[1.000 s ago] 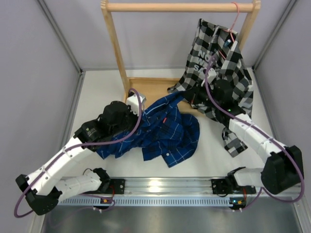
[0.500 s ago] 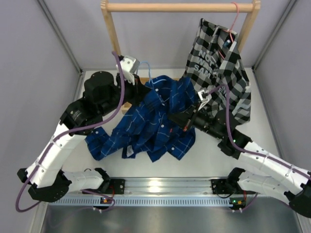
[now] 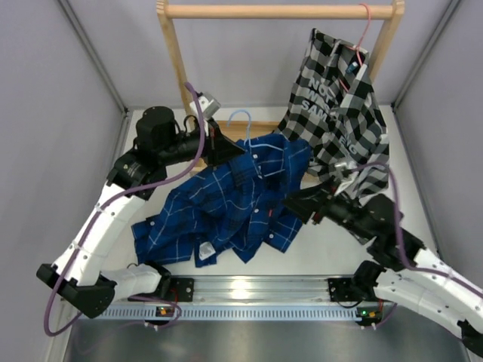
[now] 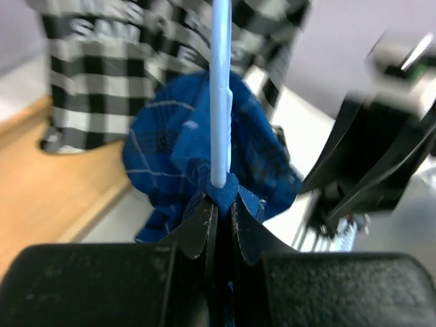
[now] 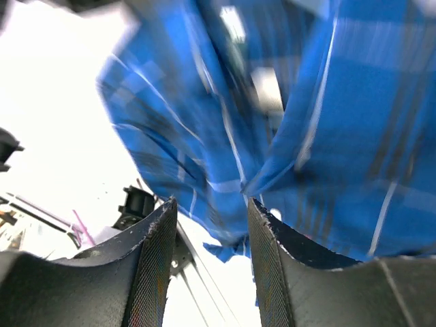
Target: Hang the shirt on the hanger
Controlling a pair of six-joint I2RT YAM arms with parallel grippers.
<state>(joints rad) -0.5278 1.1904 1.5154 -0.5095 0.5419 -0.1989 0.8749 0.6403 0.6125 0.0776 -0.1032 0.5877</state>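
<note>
The dark blue plaid shirt [image 3: 226, 204] hangs from my left gripper [image 3: 229, 151] and trails down onto the table. The left wrist view shows that gripper [image 4: 221, 204] shut on a fold of the shirt [image 4: 204, 129], with the light-blue hanger [image 4: 220, 95] rising straight out of the pinched cloth. The hanger's hook [image 3: 240, 117] stands just above the shirt, in front of the rack. My right gripper [image 3: 293, 204] is at the shirt's right edge. Its jaws [image 5: 211, 214] stand open with nothing between them, the shirt [image 5: 306, 102] hanging blurred just beyond.
A wooden rack [image 3: 279, 11] stands at the back on a wooden base [image 3: 223, 136]. A black-and-white checked shirt [image 3: 339, 98] hangs from it on a pink hanger [image 3: 366, 30], close behind my right arm. A metal rail [image 3: 249, 290] runs along the near edge.
My left gripper lifted the shirt and hanger higher. My right gripper, which was shut, opened and drew back toward the near edge.
</note>
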